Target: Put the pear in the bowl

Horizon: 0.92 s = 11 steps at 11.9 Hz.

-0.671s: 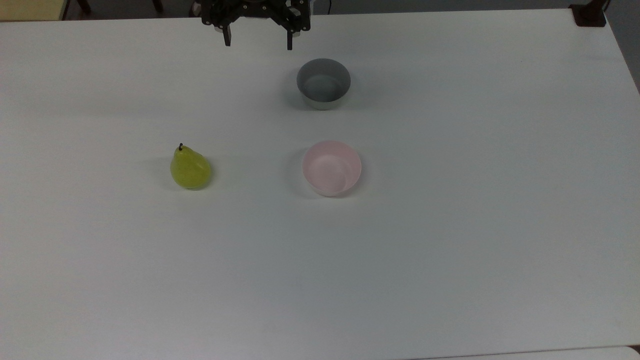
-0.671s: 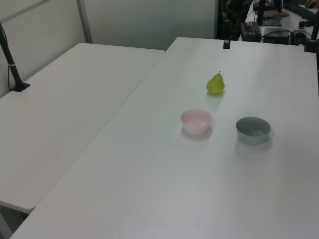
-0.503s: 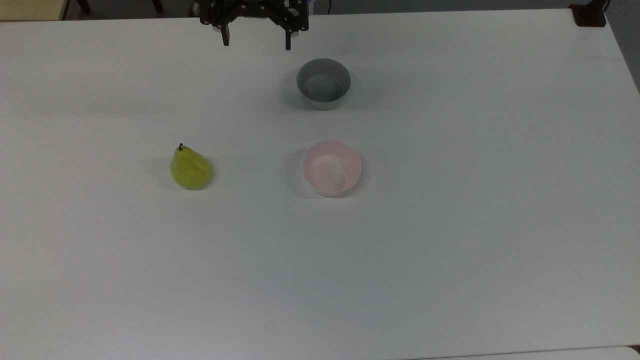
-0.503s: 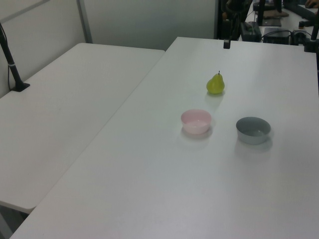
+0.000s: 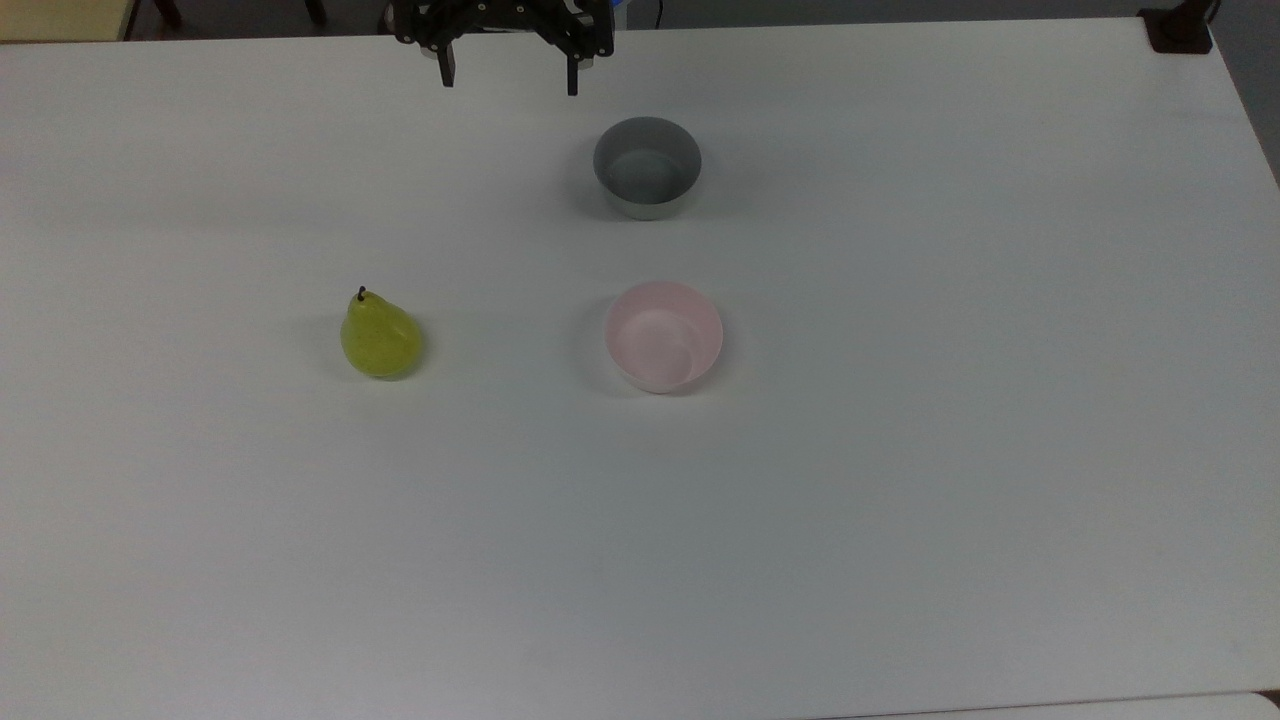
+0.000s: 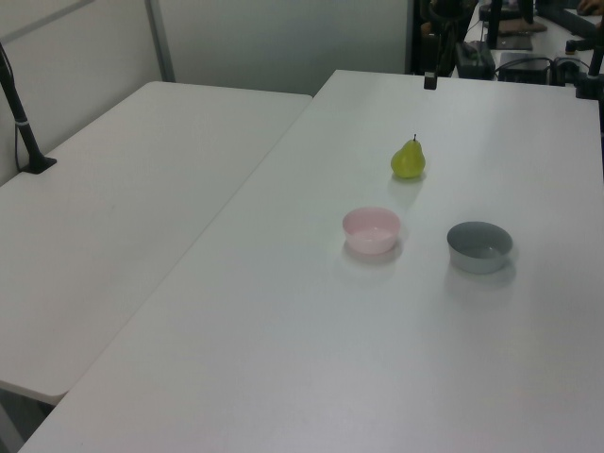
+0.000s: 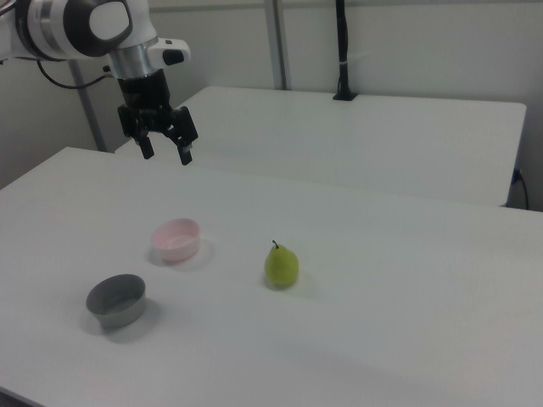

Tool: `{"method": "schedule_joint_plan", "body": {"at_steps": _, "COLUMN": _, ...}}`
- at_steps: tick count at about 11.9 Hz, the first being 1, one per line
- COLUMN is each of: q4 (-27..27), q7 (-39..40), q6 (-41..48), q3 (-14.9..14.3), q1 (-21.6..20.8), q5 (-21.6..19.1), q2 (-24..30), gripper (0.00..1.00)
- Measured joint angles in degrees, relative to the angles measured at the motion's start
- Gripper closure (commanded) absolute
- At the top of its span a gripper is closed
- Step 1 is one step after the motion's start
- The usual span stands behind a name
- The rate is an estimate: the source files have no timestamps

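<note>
The yellow-green pear [image 5: 380, 337] stands upright on the white table, stem up, at the top view's left of centre; it is also the pear [image 6: 408, 159] and the pear [image 7: 281, 265] in the side views. The pale pink bowl [image 5: 663, 336] sits empty to the pear's right in the top view, seen too as the bowl [image 6: 372, 230] and the bowl [image 7: 176, 240]. My black gripper [image 5: 508, 82] hangs open and empty high over the table's far edge, well away from both; in the right view the gripper [image 7: 166, 155] hovers above the table.
An empty grey bowl [image 5: 647, 167] stands beyond the pink one in the top view, well below the gripper and off to its right; it is the grey bowl [image 7: 115, 300] in the right view. A second white table [image 6: 113, 208] adjoins. A black post [image 6: 21, 118] is clamped there.
The gripper has drifted slightly toward the top view's upper edge, staying open. Pear and bowls have not moved.
</note>
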<state>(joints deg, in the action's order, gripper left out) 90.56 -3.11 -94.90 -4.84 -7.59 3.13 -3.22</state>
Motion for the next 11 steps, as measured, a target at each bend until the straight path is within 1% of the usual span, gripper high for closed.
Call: {"method": "schedule_joint_plan", "body": {"at_steps": 11, "q4": 0.0, "q7": 1.0, "q6": 0.0, "q3": -0.2, "q1": 0.3, "q5": 0.0, "q2": 0.0, "gripper": 0.0}}
